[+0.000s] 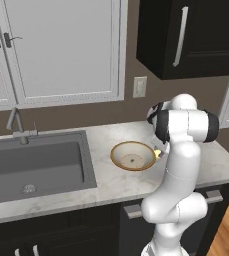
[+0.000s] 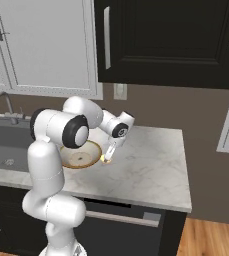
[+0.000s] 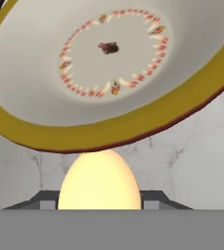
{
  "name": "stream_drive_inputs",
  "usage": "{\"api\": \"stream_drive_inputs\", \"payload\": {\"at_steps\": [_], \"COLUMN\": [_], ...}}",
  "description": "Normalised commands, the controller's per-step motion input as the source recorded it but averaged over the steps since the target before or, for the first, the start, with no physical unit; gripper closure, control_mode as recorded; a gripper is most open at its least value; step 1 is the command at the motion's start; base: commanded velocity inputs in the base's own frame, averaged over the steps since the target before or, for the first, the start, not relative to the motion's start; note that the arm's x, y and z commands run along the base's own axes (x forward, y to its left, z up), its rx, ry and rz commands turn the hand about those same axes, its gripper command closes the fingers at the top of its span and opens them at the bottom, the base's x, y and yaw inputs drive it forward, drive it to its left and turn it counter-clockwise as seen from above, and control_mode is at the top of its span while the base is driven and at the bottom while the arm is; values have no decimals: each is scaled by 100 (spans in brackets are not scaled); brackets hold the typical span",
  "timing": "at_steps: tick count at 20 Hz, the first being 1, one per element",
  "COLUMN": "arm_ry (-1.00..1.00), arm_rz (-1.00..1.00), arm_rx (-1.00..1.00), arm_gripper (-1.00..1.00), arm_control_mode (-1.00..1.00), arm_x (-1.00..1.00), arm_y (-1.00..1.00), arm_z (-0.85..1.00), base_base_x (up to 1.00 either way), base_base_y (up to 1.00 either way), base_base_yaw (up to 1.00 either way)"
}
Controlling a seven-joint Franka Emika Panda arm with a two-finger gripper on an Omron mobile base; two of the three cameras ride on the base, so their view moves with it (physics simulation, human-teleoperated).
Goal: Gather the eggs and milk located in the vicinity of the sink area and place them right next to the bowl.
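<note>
Pale yellow and smooth, the egg (image 3: 100, 180) is being held between the two dark fingertips (image 3: 155, 197) of the gripper (image 2: 107, 156), whose jaws are being kept clamped against its sides. In the hand view the egg is being shown just beside the golden-brown rim of the bowl (image 3: 108, 134), over the marble counter (image 3: 191, 161); whether it is being rested on the stone cannot be told. In the right base view the gripper is being pointed downward at the counter (image 2: 146, 160), right at the bowl's (image 2: 88, 148) right edge, with the egg (image 2: 106, 159) being seen as a small yellowish spot at its tip. In the left base view the bowl (image 1: 131, 146) is being shown on the counter (image 1: 106, 180) to the right of the dark grey sink (image 1: 36, 167), the egg (image 1: 157, 153) being glimpsed against its right rim, partly hidden by the white arm (image 1: 178, 165). A thin metal faucet (image 1: 17, 125) is being shown behind the sink.
</note>
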Motion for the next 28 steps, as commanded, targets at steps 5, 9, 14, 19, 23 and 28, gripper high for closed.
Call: {"api": "stream_drive_inputs", "payload": {"at_steps": [5,9,14,19,23,28], "arm_ry": [0,0,0,0,0,-5], "arm_rz": [0,0,0,-1,-4,-1], "arm_rx": [1,0,0,1,3,10], "arm_gripper": [-100,-100,-100,-100,-100,-100], "arm_control_mode": [-100,-100,-100,-100,-100,-100], "arm_x": [0,0,0,-5,-3,-13], "arm_y": [0,0,0,-13,-38,-55], "arm_z": [-4,-1,0,0,0,5], "base_base_x": [0,0,0,0,0,0], "base_base_y": [0,0,0,0,0,0], "base_base_yaw": [0,0,0,0,0,0]}}
